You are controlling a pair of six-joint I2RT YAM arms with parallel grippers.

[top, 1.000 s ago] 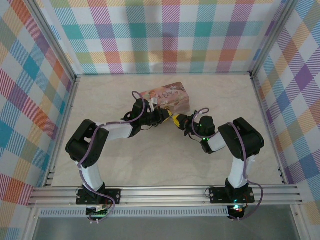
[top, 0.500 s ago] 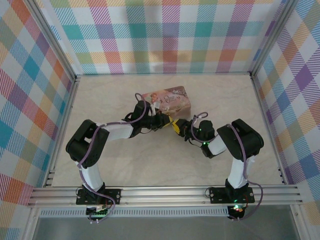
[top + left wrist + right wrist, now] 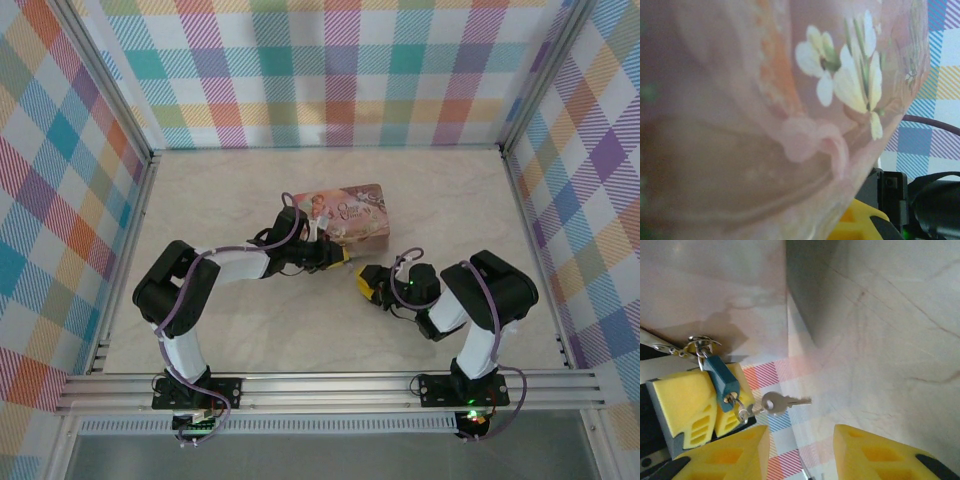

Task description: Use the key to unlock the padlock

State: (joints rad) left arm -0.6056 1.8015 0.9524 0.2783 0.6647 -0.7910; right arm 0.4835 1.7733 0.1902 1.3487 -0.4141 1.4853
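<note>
Padlock (image 3: 720, 377), right wrist view: pinched in the left gripper (image 3: 715, 395), key (image 3: 780, 403) dangling beside; my right gripper (image 3: 800, 442) gapes empty. Top view: tin (image 3: 345, 215) adjacent. Left wrist view: tin blurred. Risk: the dangling key swings clear if nudged.

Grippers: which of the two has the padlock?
The left gripper: the blue padlock is pinched between its yellow pads, with the key hanging off it. The right gripper is open and empty, facing the key.
</note>
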